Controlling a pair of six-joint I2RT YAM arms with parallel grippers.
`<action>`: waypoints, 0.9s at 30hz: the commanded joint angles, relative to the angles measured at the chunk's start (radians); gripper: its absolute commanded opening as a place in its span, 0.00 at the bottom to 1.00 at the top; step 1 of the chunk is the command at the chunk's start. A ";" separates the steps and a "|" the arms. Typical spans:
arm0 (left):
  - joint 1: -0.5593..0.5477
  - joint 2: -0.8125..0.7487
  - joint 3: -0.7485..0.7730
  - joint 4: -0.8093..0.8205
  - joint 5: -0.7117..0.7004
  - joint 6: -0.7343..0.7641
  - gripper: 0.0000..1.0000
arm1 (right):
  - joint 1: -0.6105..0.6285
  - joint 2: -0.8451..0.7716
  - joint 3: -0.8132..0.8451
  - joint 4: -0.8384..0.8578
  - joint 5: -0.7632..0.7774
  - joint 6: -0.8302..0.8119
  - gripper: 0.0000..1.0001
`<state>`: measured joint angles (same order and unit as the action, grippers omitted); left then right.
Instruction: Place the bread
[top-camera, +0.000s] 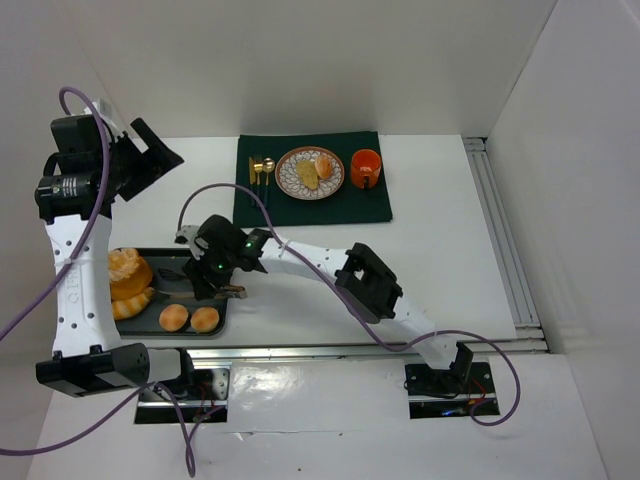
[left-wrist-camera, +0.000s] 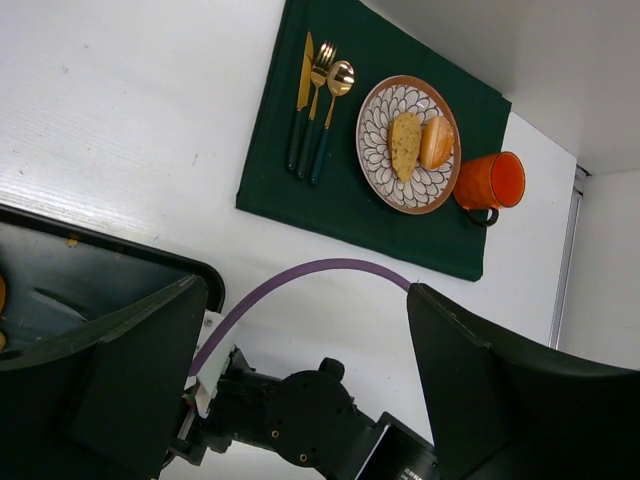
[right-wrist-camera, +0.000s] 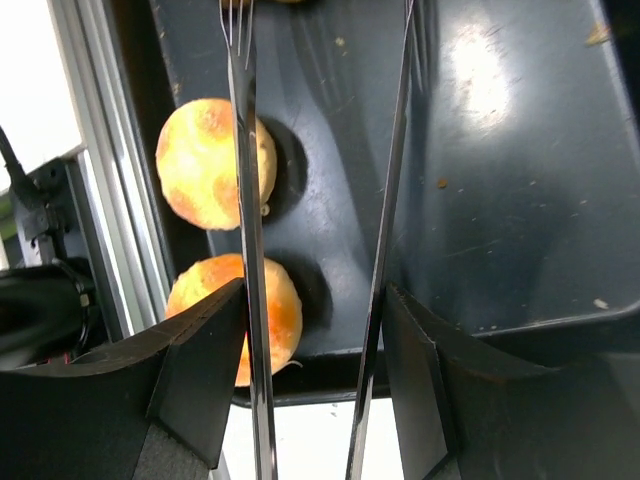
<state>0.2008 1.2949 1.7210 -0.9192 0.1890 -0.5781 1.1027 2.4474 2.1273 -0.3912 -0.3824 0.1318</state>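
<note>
Two round bread rolls (top-camera: 174, 318) (top-camera: 205, 319) lie at the near edge of a dark tray (top-camera: 170, 262). My right gripper (top-camera: 215, 275) hovers over that tray, holding a pair of metal tongs (right-wrist-camera: 247, 200). In the right wrist view the tongs' left arm crosses over both rolls (right-wrist-camera: 205, 165) (right-wrist-camera: 285, 315), and parts of both rolls and bare tray floor (right-wrist-camera: 500, 200) show between the two arms. A patterned plate (top-camera: 285, 172) on the green mat (top-camera: 300, 205) holds a bread slice (left-wrist-camera: 405, 145) and a roll (left-wrist-camera: 436, 142). My left gripper (top-camera: 150, 155) is raised at the back left, open and empty.
Larger golden pastries (top-camera: 128, 272) fill the tray's left end. An orange mug (top-camera: 365, 168) stands right of the plate, and gold cutlery (top-camera: 262, 170) lies to its left. A metal rail (top-camera: 510, 260) runs along the table's right side.
</note>
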 joint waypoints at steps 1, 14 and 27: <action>-0.001 -0.025 0.012 0.033 0.018 0.012 0.95 | 0.011 0.001 0.052 -0.015 -0.055 -0.029 0.61; -0.001 -0.034 0.003 0.033 0.018 0.012 0.95 | 0.039 0.021 0.071 0.006 -0.078 -0.060 0.60; -0.001 -0.043 -0.006 0.033 0.018 0.012 0.95 | 0.048 0.022 0.114 0.006 -0.032 -0.060 0.43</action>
<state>0.2008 1.2758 1.7184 -0.9192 0.1890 -0.5781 1.1355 2.4790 2.1864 -0.4118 -0.4145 0.0830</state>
